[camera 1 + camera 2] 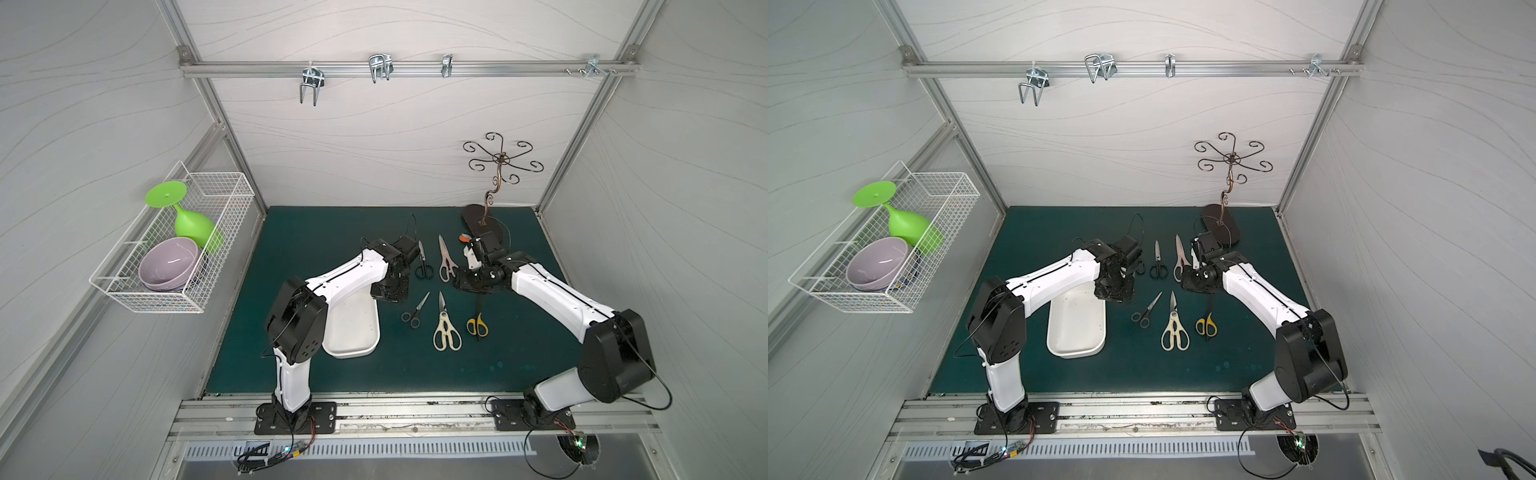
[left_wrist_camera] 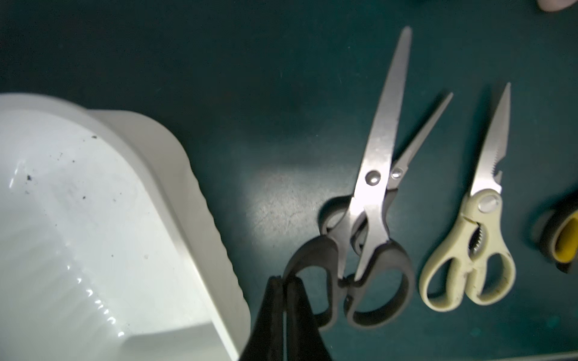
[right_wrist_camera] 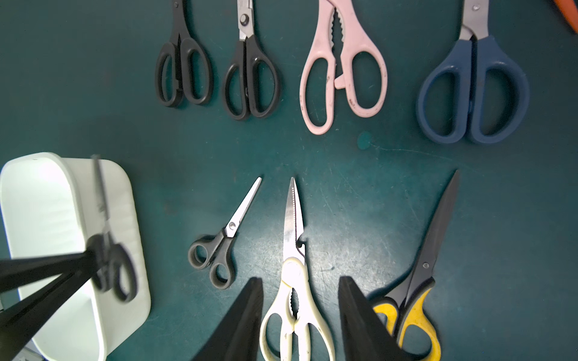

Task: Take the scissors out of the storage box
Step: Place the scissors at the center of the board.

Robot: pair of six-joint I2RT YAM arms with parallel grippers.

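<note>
My left gripper (image 2: 285,279) is shut on one handle loop of a black-handled pair of scissors (image 2: 380,175), which hangs just beside the white storage box (image 2: 194,193). The box (image 1: 353,332) holds nothing but dark specks. My right gripper (image 3: 300,281) is open, hovering over the cream-handled pair (image 3: 292,231) without touching it. Lying on the green mat are a small black pair (image 3: 219,250), a yellow pair (image 3: 419,300), two black pairs (image 3: 183,68) (image 3: 250,72), a pink pair (image 3: 342,62) and a blue pair (image 3: 472,87).
A white wire basket (image 1: 174,249) with a green goblet and a purple bowl hangs on the left wall. A metal hook stand (image 1: 498,166) rises at the back right, with an orange spoon (image 1: 464,237) near its base. Hooks hang on the rear rail (image 1: 378,68).
</note>
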